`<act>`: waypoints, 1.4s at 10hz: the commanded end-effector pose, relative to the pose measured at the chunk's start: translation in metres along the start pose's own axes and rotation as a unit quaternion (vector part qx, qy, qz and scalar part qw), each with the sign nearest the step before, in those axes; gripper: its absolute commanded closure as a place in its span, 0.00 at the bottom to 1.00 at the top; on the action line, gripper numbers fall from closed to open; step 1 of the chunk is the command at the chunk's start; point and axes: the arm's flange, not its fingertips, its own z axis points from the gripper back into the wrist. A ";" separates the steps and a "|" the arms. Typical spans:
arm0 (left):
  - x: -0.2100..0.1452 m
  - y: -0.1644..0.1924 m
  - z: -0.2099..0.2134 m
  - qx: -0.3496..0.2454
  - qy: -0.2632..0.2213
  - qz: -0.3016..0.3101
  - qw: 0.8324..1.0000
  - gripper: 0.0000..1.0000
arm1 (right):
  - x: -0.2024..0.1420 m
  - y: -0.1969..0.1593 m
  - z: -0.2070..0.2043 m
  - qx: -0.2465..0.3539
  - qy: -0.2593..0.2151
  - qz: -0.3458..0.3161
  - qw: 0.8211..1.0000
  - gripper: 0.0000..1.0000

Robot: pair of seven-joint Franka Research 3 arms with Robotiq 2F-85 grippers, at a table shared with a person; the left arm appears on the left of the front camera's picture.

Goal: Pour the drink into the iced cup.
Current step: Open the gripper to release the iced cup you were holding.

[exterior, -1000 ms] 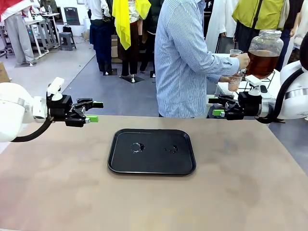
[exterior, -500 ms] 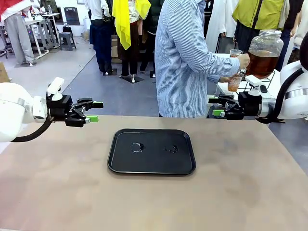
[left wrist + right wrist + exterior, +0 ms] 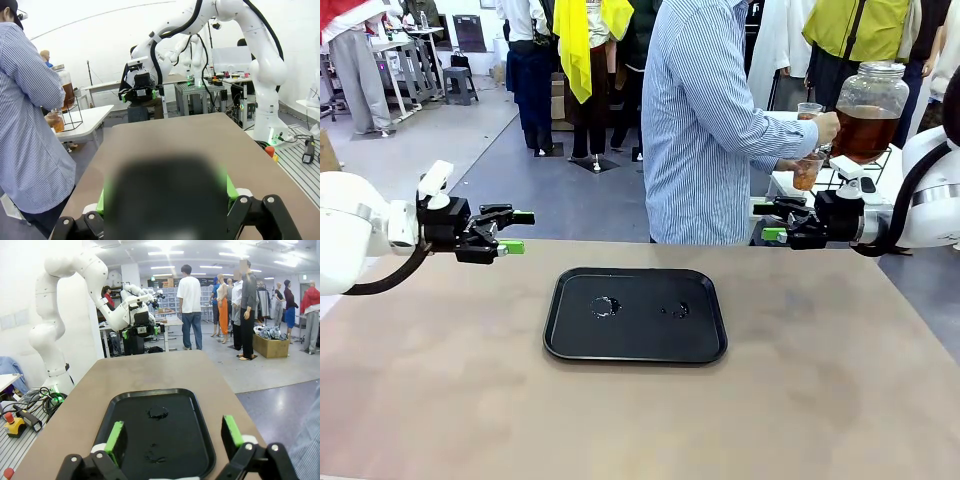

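Note:
The drink is amber liquid in a big glass jar (image 3: 869, 112) on a side table behind the far right corner. A person in a striped shirt (image 3: 705, 120) holds a small clear cup (image 3: 806, 173) with some amber drink under the jar; in the left wrist view this cup (image 3: 56, 121) is at the left. Another clear cup (image 3: 809, 108) shows above the person's hand; whether it holds ice I cannot tell. My left gripper (image 3: 520, 231) hovers open over the table's far left. My right gripper (image 3: 765, 222) hovers open at the far right, nothing between its fingers.
A black tray (image 3: 560, 345) lies mid-table with two wet spots (image 3: 605, 306) on it; the right wrist view looks down on this tray (image 3: 150, 391). Bare brown tabletop surrounds it. Other people stand farther back.
The cup in the person's hand has gained amber liquid. Neither arm has moved.

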 end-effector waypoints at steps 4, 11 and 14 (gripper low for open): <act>0.002 0.001 -0.001 0.000 0.003 0.002 1.000 0.00 | 0.003 -0.001 0.000 0.002 0.000 0.001 1.000 0.00; 0.002 0.001 -0.001 0.000 0.003 0.002 1.000 0.00 | 0.003 -0.001 0.000 0.002 0.000 0.001 1.000 0.00; 0.002 0.001 -0.001 0.000 0.003 0.002 1.000 0.00 | 0.003 -0.001 0.000 0.002 0.000 0.001 1.000 0.00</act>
